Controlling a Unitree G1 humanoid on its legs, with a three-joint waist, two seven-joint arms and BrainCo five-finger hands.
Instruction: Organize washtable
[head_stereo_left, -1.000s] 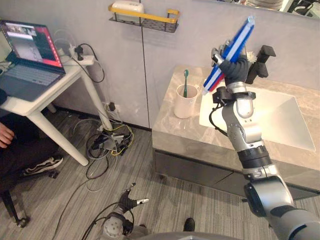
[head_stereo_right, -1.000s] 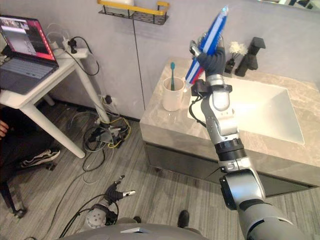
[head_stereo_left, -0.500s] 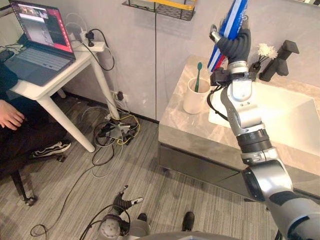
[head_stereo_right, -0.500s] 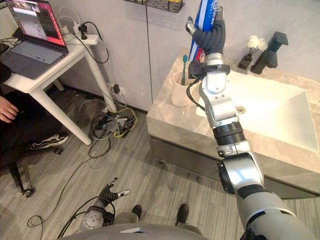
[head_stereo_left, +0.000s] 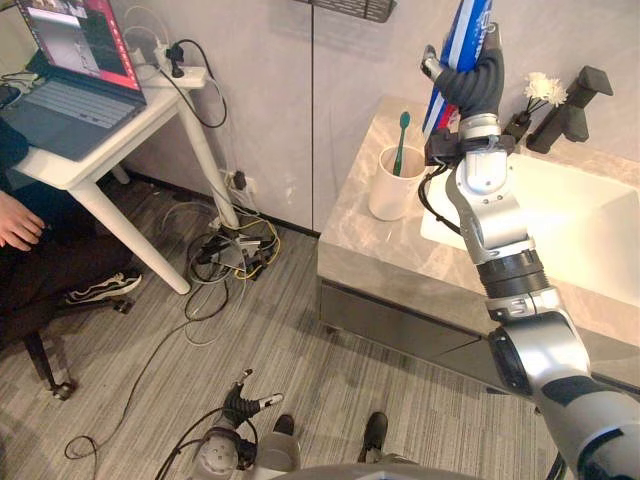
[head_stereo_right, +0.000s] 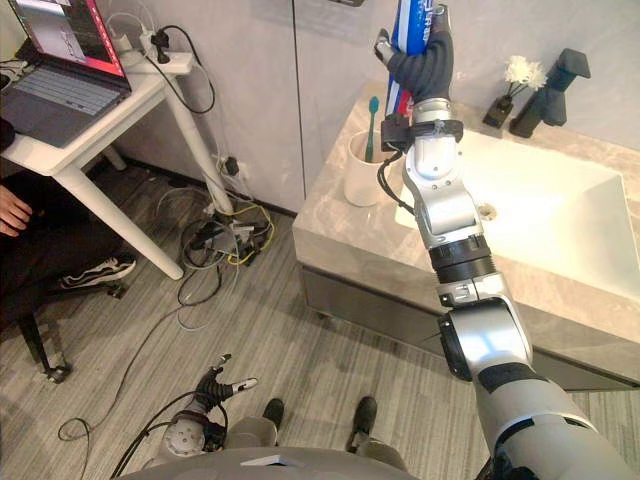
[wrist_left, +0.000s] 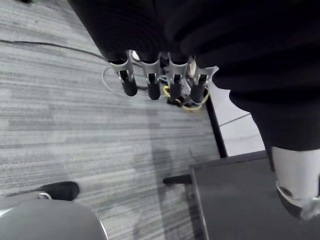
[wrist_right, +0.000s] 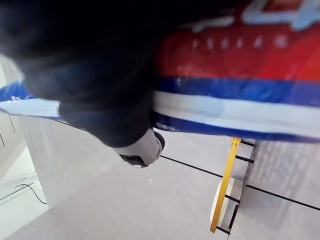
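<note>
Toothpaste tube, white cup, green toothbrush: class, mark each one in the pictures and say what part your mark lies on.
Toothpaste tube (head_stereo_left: 466, 32), left eye view: its blue-striped upper body.
White cup (head_stereo_left: 392, 192), left eye view: its outer wall.
Green toothbrush (head_stereo_left: 400, 145), left eye view: its handle above the cup.

The toothpaste tube (head_stereo_left: 470, 22) runs off the top edge.

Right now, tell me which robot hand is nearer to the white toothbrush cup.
Right. The right robot hand, gripping the toothpaste tube, is raised just above and beside the toothbrush cup; the left robot hand hangs open low over the floor, far from it.
</note>
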